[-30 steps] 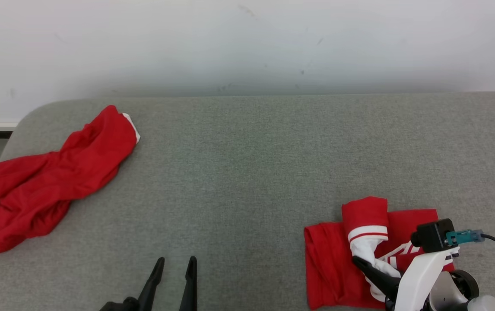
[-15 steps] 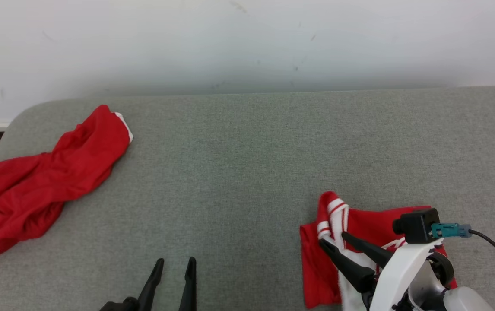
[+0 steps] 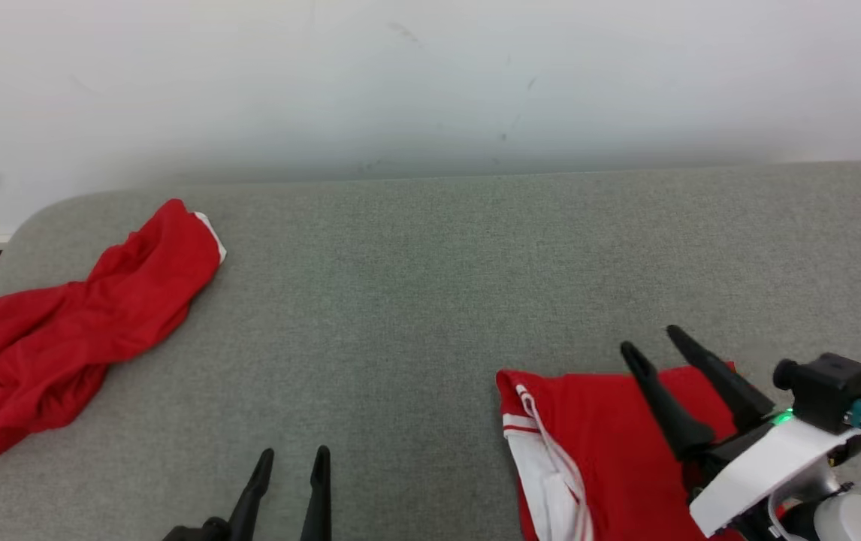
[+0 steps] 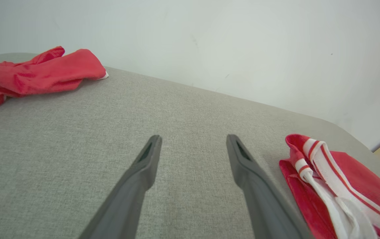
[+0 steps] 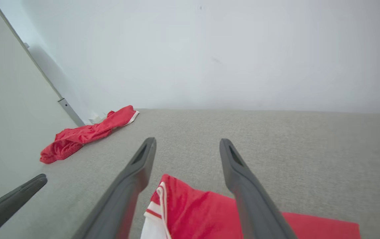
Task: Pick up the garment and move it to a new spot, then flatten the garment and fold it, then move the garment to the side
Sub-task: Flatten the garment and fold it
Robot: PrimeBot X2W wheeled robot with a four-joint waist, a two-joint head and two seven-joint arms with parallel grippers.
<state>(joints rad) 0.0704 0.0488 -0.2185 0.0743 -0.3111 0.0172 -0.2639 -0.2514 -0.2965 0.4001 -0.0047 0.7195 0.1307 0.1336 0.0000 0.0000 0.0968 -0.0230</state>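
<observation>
Hovering over folded red garment (image 3: 603, 451), lower right, right gripper (image 3: 651, 339) is gaping empty; left gripper (image 3: 294, 452) likewise. Set-aside seemingly finishing; next needs a snag-free lift.

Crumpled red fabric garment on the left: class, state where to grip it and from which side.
Grip the crumpled red fabric garment at its white-edged end, which juts clear of the bunched folds. Probably come from the centre side with the open left claw.

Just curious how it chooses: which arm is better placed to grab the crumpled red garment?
Left, probably. The open left gripper is nearer the crumpled garment; the right gripper hangs open over the folded garment, farther away.
</observation>
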